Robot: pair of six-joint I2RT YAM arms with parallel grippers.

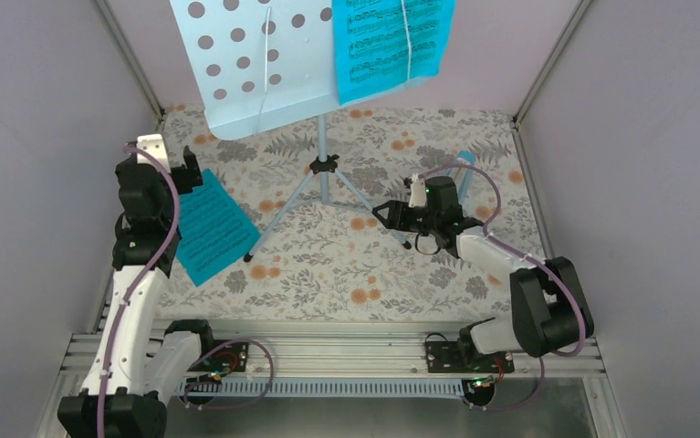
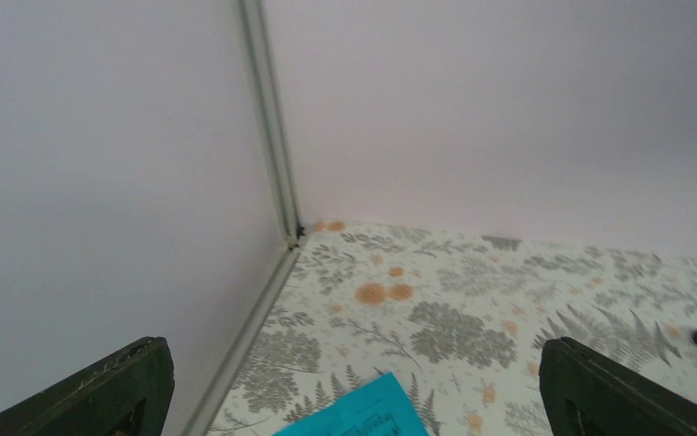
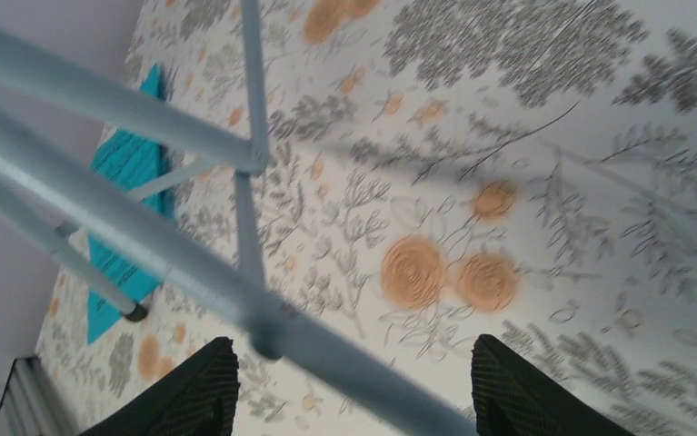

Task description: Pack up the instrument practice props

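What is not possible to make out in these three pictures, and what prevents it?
Music stand desk: top external view, its top is cut off by the upper edge.
Sheet on the table: top external view, the left arm covers part of it.
Right gripper: right wrist view, blurred; a stand leg crosses between the fingers, but contact cannot be told.

The music stand (image 1: 324,169) spreads thin legs over the middle of the table (image 1: 346,274), barring low passes there; left of the stand only a flat page (image 1: 209,228) lies (no real barrier).
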